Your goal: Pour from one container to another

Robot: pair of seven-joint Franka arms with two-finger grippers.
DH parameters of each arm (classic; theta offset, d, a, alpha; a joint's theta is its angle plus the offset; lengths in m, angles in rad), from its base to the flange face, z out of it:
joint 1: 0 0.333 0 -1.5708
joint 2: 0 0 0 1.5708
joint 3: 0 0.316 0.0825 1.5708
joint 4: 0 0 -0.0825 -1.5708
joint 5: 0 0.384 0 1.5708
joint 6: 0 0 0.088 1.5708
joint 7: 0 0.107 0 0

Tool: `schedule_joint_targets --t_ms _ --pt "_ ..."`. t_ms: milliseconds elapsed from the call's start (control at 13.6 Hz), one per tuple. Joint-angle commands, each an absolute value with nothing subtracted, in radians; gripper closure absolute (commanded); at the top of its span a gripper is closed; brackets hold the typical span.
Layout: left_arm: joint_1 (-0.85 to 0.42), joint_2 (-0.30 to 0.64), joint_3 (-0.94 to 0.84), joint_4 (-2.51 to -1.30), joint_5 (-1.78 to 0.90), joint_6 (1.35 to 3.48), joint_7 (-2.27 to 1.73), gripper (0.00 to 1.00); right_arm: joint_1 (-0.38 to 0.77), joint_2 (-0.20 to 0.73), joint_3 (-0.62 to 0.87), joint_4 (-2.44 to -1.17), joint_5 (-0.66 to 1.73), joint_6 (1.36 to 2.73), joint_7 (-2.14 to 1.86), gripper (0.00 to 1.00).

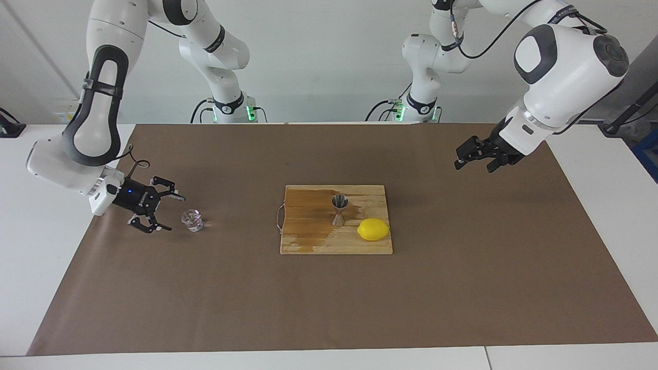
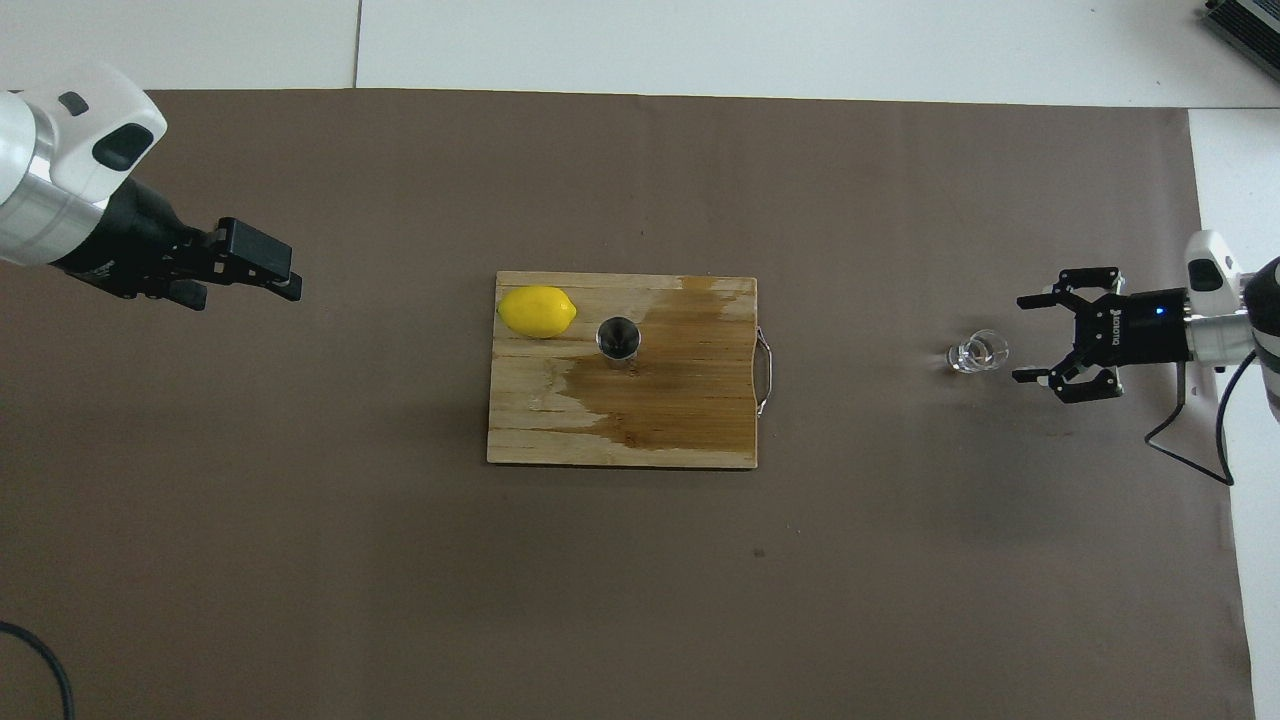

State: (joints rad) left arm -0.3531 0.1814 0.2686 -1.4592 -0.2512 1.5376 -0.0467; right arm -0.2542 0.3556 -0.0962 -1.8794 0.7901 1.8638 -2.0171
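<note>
Pouring not started. Glass cup (image 1: 193, 220) stands untouched on the surface, well apart from the jigger (image 1: 339, 209). Right tool (image 1: 170, 211), fingers apart, just beside the cup. Left tool (image 1: 463, 156), apart, waits raised.

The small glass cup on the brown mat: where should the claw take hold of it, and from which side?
Grip the glass cup across its round wall, about mid-height, coming in level from the right arm's end of the table. It stands upright on the mat, apart from other things, and the open right claw is already low beside it, facing it.
</note>
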Motion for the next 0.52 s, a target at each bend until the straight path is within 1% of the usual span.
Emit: schedule_joint_targets --t_ms 0,443 --pt "-0.272 0.144 0.143 -1.463 -0.180 1.531 -0.110 0.00 -0.279 0.362 -0.091 -1.899 0.833 1.836 -2.117 0.00" --pt "-0.187 0.075 0.101 -1.491 -0.154 1.486 -0.100 0.00 -0.296 0.416 -0.091 -1.894 0.891 1.813 -2.226 0.00"
